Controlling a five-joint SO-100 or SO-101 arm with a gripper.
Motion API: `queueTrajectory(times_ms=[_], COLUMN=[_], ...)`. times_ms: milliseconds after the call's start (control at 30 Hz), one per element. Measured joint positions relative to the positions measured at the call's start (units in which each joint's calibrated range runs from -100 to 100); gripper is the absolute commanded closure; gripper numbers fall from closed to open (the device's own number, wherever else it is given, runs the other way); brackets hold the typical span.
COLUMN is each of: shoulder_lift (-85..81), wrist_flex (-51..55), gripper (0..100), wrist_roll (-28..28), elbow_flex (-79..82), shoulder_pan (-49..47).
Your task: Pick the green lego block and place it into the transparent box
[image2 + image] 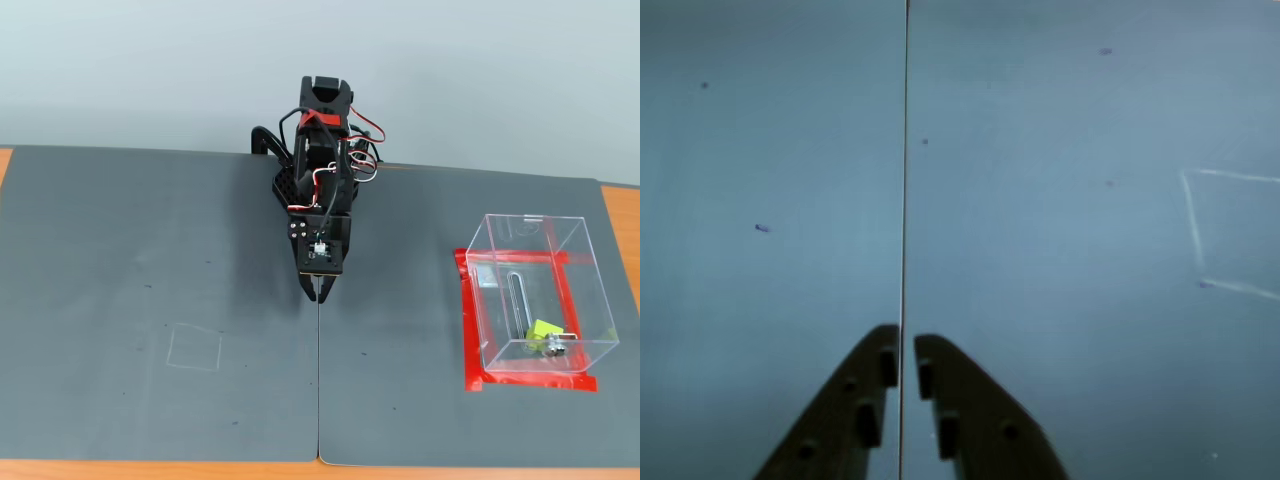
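Lying inside transparent box [540,290], green lego block [541,332], well apart from seemingly near-closed, empty pincer [316,291].

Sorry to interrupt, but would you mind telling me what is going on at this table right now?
A single black robot arm sits at the back of a dark grey mat, its hand empty, the fingers nearly together, and low over the seam between the mat's halves. The small lime-green plastic lego block already lies inside the clear plastic box on the red tape outline at the right of the fixed view. Nothing is being held.
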Motion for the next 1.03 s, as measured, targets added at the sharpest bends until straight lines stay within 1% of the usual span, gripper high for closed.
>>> queueTrajectory(times_ms=[1033], shoulder_lift=[0.0], wrist_flex=[0.0], gripper=[98], wrist_roll=[0.29], elbow_flex=[0.0], shoulder_pan=[0.0])
